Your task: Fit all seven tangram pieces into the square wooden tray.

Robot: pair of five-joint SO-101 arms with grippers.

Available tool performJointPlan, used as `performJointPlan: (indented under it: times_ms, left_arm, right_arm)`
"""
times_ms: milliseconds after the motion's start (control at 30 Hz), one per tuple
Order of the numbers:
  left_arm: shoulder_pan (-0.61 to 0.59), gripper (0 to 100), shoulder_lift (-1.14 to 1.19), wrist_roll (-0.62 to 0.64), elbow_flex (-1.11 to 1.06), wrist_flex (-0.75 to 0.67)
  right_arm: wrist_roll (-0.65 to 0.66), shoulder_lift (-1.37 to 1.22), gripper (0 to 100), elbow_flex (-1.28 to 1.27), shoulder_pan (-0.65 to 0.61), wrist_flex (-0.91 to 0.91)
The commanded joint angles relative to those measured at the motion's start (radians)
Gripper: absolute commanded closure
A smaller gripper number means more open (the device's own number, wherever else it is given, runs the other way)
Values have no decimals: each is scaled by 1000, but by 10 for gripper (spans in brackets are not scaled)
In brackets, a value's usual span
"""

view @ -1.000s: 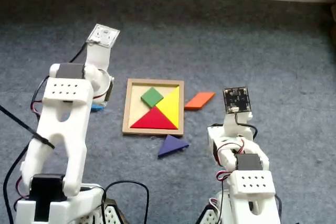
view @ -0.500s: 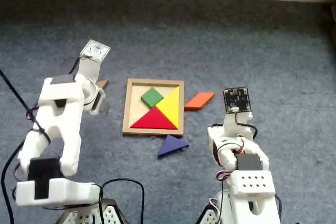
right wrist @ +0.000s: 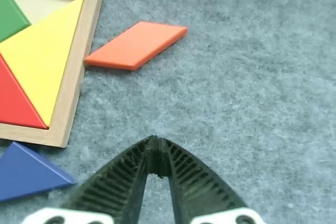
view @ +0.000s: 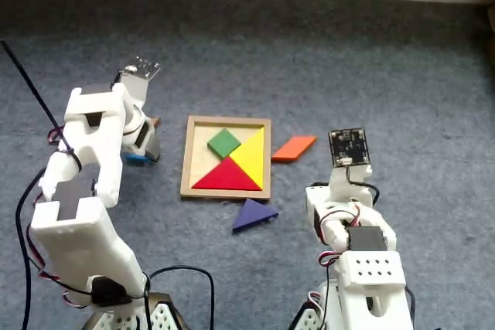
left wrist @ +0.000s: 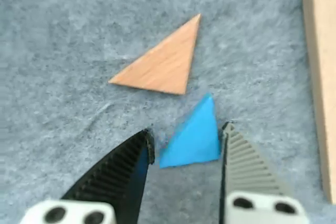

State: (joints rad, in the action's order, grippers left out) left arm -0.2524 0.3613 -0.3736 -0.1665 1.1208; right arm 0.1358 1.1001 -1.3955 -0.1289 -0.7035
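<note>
Check left gripper (left wrist: 188,129): spread, one finger either side of the small blue triangle (left wrist: 194,140), lying toward the carpet's (view: 387,52) left edge, near the tray (view: 186,156). Check right gripper (right wrist: 157,153): pressed together, holding nothing. Expect slip on closing: slanted sides, flat piece. Avoid nudging the wooden triangle (left wrist: 163,64) just beyond.

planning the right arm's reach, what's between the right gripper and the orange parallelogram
Only bare grey carpet. In the right wrist view, no piece lies on the stretch from the right gripper to the orange parallelogram.
</note>
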Motion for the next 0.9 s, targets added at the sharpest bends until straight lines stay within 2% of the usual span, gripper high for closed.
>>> performJointPlan:
  times_ms: [0, 133, 433, 700, 867]
  left_arm:
    - [7, 882, -2, -9, 47, 12]
    - [36, 915, -7, -9, 44, 25]
    - [88, 916, -24, -5, 50, 51]
    - [85, 916, -266, 3, 38, 187]
    - [73, 912, -361, 129, 38, 275]
  right_arm:
    - [12, 12, 992, 7, 12, 28]
    - [12, 12, 992, 7, 12, 28]
    - [12, 12, 992, 7, 12, 28]
    - [12, 13, 992, 7, 12, 28]
    - [12, 13, 992, 7, 12, 28]
